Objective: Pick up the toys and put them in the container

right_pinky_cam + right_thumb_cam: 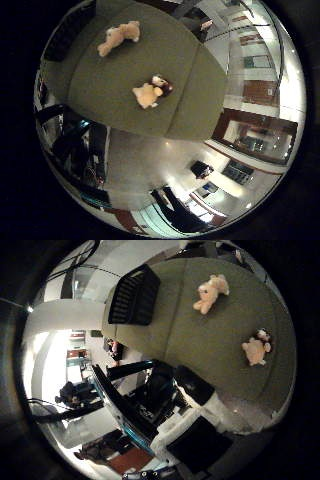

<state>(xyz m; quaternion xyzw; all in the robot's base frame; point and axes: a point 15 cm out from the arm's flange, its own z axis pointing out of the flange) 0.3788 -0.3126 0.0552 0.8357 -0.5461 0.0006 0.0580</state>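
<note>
On the olive-green cloth counter lay two tan plush toys, one mid-surface, one near an edge; black slatted container at corner. Nothing binned; finger state unclear.

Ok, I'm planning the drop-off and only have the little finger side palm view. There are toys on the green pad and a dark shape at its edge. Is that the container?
Observer: Yes. The thumb side view shows it fully: a black crate with slatted walls.
Operator: Where exactly does it stand?
Observer: On the green pad, right at its edge.
Operator: Is any toy touching it?
Observer: No. Bare pad separates it from the nearest one, the tan plush toy.
</note>
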